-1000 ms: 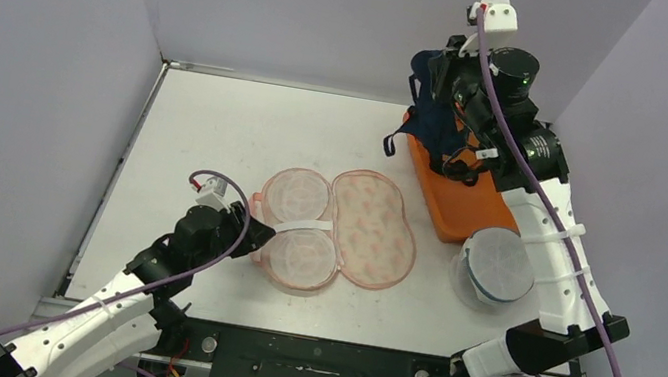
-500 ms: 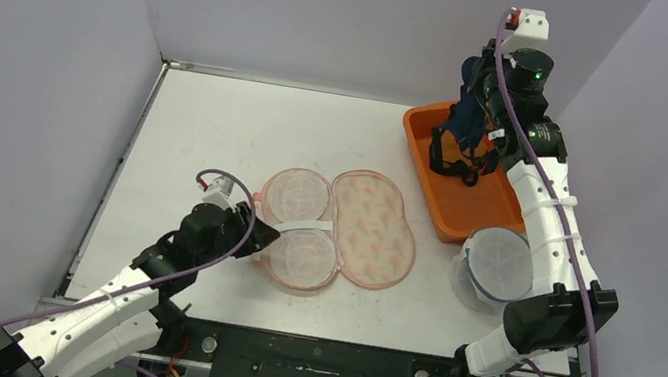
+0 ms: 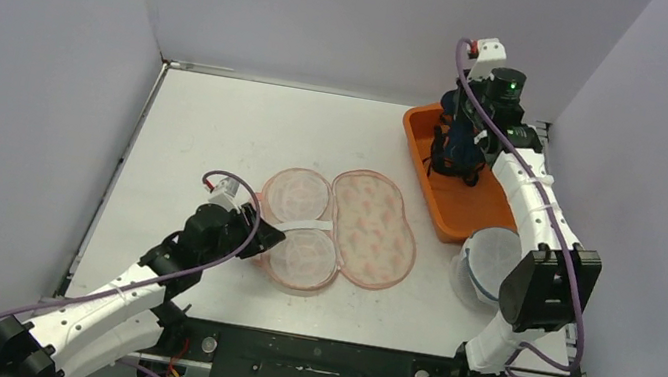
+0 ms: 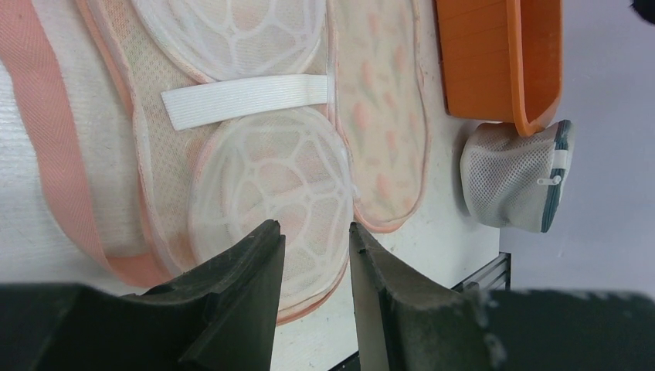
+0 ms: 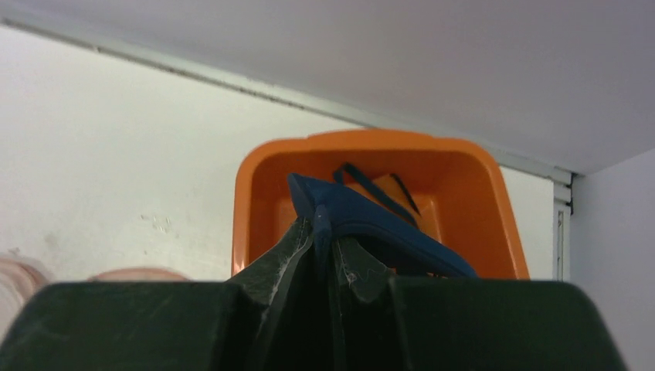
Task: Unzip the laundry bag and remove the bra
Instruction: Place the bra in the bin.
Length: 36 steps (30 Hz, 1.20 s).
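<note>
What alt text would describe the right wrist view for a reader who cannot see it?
The right gripper is shut on a dark blue fabric bra, held over a rectangular orange plastic bin on the white table.

Navy bra, orange tray

I can read no text, label, brand, number or sign in any of my three camera views; nothing on the worktop or on the arms shows lettering that I can make out.
</note>
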Motion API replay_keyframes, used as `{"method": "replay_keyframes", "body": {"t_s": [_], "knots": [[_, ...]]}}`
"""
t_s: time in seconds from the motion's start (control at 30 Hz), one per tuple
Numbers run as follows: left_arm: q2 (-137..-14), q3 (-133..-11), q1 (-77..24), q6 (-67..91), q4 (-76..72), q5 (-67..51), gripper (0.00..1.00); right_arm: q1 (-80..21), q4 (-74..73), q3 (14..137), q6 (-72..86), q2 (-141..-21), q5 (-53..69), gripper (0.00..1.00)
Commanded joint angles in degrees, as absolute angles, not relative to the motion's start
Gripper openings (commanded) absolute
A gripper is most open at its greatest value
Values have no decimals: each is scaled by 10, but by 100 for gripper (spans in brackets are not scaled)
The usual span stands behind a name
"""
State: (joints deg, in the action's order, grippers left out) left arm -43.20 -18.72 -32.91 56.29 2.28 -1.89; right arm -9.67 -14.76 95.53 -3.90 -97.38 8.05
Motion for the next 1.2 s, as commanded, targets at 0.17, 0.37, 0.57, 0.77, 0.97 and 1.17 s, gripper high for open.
{"method": "replay_keyframes", "body": {"t_s": [0.17, 0.37, 0.57, 0.77, 0.97, 1.17], "knots": [[-458, -173, -327, 574, -65, -53, 35, -73, -109, 815, -62, -945, 91, 5], [-481, -163, -328, 590, -98, -72, 35, -58, -97, 759, -22, -935, 99, 5], [-492, -162, -329, 601, -117, -80, 35, -52, -110, 746, 39, -929, 82, 10], [-494, -160, -330, 607, -125, -82, 35, -50, -147, 735, 87, -911, 21, 47], [-487, -154, -330, 611, -126, -83, 36, -44, -165, 714, 140, -870, -43, 65], [-491, -153, -332, 613, -131, -81, 36, -29, -153, 670, 230, -838, -29, 86]]}}
